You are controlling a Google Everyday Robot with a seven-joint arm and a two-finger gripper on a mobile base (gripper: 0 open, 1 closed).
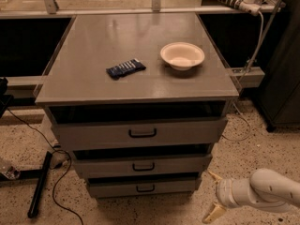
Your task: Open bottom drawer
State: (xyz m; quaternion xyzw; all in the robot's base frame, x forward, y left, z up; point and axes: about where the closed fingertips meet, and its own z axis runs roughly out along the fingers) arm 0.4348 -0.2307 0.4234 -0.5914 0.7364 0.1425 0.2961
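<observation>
The bottom drawer (143, 187) is the lowest and narrowest grey front of the cabinet, with a small black loop handle (146, 188) at its centre and a dark gap above it. My gripper (212, 196) is low at the right, just right of the drawer's right end and apart from it. Its two pale fingers (211, 213) are spread open and hold nothing. The white arm (267, 191) comes in from the lower right corner.
Two larger grey drawers (140, 134) sit above it, each slightly pulled out. On the cabinet top (93, 83) lie a dark snack packet (125, 68) and a white bowl (182, 55). A black bar and cables (40, 184) lie on the speckled floor at the left.
</observation>
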